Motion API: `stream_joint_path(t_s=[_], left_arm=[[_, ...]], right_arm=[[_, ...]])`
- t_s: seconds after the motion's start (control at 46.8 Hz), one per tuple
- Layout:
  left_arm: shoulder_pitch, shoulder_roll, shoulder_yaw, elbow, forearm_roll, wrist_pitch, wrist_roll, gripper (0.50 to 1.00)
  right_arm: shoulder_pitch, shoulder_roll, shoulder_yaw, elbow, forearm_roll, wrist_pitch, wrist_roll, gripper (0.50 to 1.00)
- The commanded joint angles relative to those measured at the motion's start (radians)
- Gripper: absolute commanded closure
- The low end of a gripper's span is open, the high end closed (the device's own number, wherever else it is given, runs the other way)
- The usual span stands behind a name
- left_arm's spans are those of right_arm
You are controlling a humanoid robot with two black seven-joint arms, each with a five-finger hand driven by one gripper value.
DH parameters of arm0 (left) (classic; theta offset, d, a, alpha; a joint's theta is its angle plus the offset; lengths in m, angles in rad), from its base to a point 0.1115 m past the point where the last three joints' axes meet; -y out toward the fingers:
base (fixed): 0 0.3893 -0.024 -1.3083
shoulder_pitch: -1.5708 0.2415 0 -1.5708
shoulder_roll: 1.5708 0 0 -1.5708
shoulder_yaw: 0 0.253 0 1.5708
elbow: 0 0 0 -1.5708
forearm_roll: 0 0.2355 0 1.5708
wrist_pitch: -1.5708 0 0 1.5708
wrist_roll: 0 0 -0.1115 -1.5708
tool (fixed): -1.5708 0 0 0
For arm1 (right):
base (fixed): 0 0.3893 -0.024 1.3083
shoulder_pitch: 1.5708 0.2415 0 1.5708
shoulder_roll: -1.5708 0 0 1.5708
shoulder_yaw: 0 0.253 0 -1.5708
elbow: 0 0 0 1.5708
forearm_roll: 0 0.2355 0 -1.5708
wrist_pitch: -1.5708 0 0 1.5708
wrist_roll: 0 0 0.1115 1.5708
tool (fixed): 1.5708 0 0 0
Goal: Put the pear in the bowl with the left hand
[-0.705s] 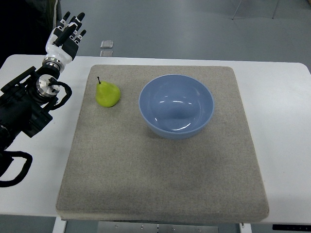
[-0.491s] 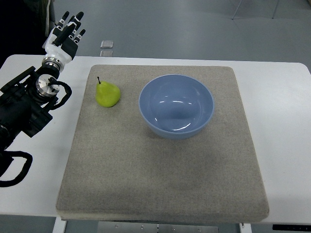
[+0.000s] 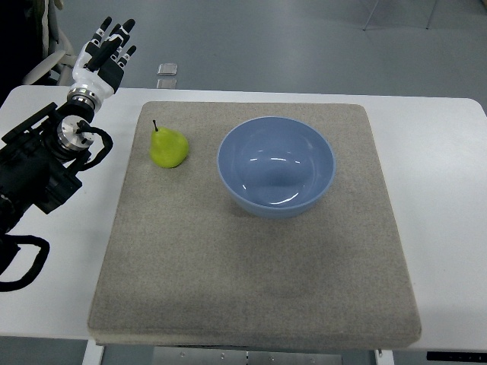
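View: one top camera, no second view to share with
Position: above the robot's own side of the desk (image 3: 426, 144)
Direction: steeply down and forward, grey floor (image 3: 304, 46) showing past the far desk edge
Nearness: mid-range, the whole mat (image 3: 251, 266) in frame, desk sides cropped
Arm entry: left arm (image 3: 38, 171) from the left edge

pear (image 3: 169, 147) left of bowl (image 3: 276, 166), both on mat (image 3: 251, 266)

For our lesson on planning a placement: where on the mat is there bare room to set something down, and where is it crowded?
The whole near half of the grey mat, below the pear and blue bowl, is bare, as is the strip right of the bowl. The far edge is crowded: only a narrow gap separates pear and bowl.
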Motion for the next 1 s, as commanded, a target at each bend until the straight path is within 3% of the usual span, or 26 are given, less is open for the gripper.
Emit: stream_joint_path(t_s=[0.0, 0.171, 0.427, 0.982], left_arm=[[-0.013, 0.009, 0.021, 0.001, 0.041, -0.005, 0.003, 0.508], [-0.030, 0.016, 0.110, -0.001, 0.144, -0.016, 0.003, 0.508], [-0.070, 0.078, 0.279, -0.021, 0.299, -0.097, 0.003, 0.510], [-0.170, 0.305, 0.448, -0.352, 0.934, -0.194, 0.003, 0.510]], right_arm=[[0.000, 0.000, 0.000, 0.000, 0.000, 0.000, 0.001, 0.576], [0.000, 0.000, 0.000, 0.000, 0.000, 0.000, -0.001, 0.576], [0.000, 0.000, 0.000, 0.000, 0.000, 0.000, -0.001, 0.576], [0.000, 0.000, 0.000, 0.000, 0.001, 0.000, 0.001, 0.576]])
